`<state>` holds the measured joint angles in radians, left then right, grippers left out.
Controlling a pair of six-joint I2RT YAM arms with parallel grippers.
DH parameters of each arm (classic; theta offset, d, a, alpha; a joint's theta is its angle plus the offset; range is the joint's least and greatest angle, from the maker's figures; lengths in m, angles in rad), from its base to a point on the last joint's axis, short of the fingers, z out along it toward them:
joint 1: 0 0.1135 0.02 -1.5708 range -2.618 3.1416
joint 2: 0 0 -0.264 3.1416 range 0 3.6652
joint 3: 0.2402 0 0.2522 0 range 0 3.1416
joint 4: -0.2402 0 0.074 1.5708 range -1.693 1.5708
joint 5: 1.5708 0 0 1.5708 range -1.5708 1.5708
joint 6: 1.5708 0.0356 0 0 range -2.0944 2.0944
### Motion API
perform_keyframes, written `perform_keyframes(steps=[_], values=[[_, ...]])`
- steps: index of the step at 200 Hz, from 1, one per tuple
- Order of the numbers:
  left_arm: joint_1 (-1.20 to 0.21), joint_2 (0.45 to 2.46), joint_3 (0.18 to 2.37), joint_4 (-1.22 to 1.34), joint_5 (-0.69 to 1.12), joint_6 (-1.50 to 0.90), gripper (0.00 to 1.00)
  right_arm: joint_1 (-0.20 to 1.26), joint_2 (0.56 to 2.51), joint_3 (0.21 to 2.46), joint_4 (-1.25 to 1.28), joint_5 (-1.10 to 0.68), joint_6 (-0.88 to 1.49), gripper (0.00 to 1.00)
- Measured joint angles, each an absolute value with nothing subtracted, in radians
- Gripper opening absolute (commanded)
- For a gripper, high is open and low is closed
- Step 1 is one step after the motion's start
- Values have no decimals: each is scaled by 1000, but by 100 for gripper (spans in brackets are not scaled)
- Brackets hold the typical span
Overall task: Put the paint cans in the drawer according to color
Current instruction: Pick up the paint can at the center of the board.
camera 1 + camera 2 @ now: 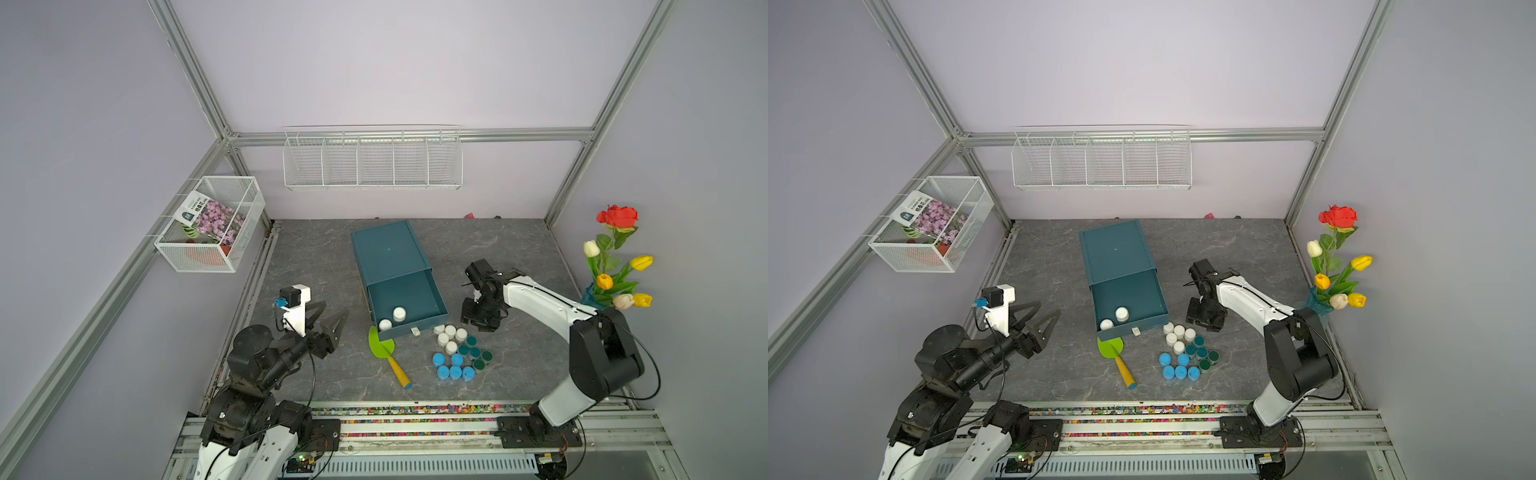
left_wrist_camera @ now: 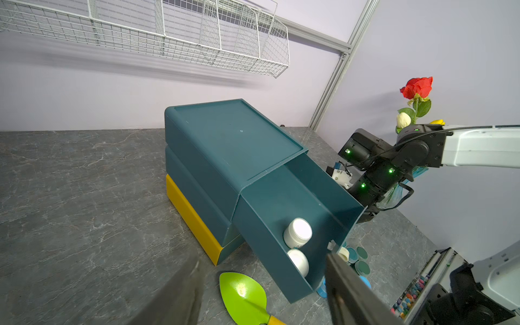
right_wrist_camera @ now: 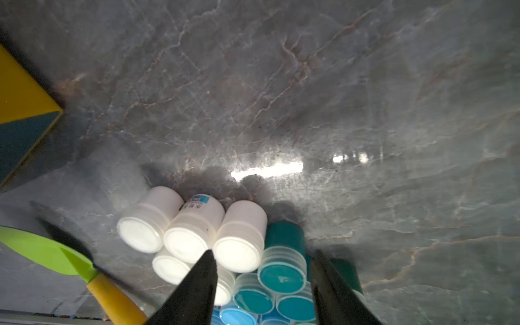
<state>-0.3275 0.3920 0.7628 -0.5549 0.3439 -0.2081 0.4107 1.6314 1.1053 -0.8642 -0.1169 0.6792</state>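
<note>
A grey marble tabletop (image 1: pixel 316 257) lies inside lilac walls. At the left, the left gripper (image 1: pixel 335 307) hovers with its fingers spread wide, empty. The teal drawer (image 1: pixel 409 291) stands pulled out at centre, with two white paint cans (image 1: pixel 399 313) in its front corner. A green trowel (image 1: pixel 381 347) lies just before it. Further right, a cluster of paint cans (image 1: pixel 457 353) in white, teal and blue stands on the table. Close by it hangs the right gripper (image 3: pixel 263 250), fingers apart, gripping nothing.

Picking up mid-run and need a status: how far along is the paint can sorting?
Done: two white jars sit in the open top drawer. In hand: nothing; the right gripper hangs open near the loose white jars on the table, and the left gripper is open, off to the side. Left: those five, plus all teal jars and blue jars.
</note>
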Motion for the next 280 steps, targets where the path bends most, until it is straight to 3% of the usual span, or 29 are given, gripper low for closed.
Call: perform_keyframes(steps=[80,172,280], values=[[-327,392,763,-554,344,-209,71,484,1596,1097,-856,-113,485,58],[-327,392,763,-555,340,-209,71,535,1618,1097,-887,-59,432,63],[-327,392,763,-556,340,-208,71,532,1737,1114,-879,-30,414,53]])
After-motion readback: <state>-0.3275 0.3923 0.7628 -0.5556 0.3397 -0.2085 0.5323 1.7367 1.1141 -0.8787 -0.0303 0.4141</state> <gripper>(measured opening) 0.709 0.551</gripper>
